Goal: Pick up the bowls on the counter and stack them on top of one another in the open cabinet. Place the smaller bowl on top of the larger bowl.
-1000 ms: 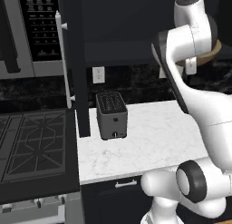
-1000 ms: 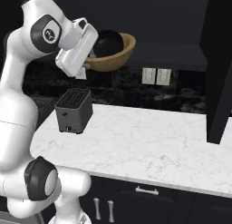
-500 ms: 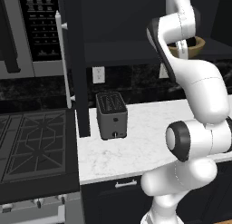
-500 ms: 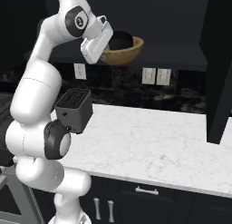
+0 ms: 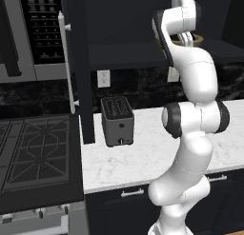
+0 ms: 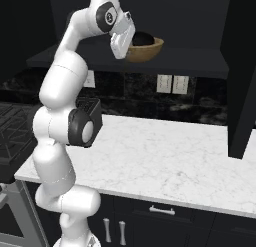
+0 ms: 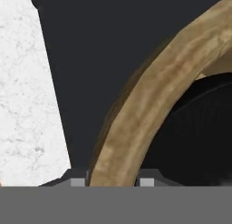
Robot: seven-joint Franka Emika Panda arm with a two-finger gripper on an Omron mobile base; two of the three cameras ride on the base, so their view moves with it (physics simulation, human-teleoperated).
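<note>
While the tan bowl (image 6: 145, 47) is sitting on the cabinet (image 6: 200, 68) shelf with the black bowl (image 6: 141, 38) nested inside it, the gripper (image 6: 131, 47) is pinching the tan rim (wood runs right between the tips). Risk from here, I'm guessing: pulling away before letting go is going to drag the stack off that shelf. Compared with a second ago, both bowls are now resting on it instead of hanging from the gripper.

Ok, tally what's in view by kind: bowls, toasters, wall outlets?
Bowls: 2, tan-brown bowl with black bowl nested inside, on the cabinet shelf
Toasters: 1, grey toaster on the counter
Wall outlets: 3, visible in the right base view
Total: 6
</note>
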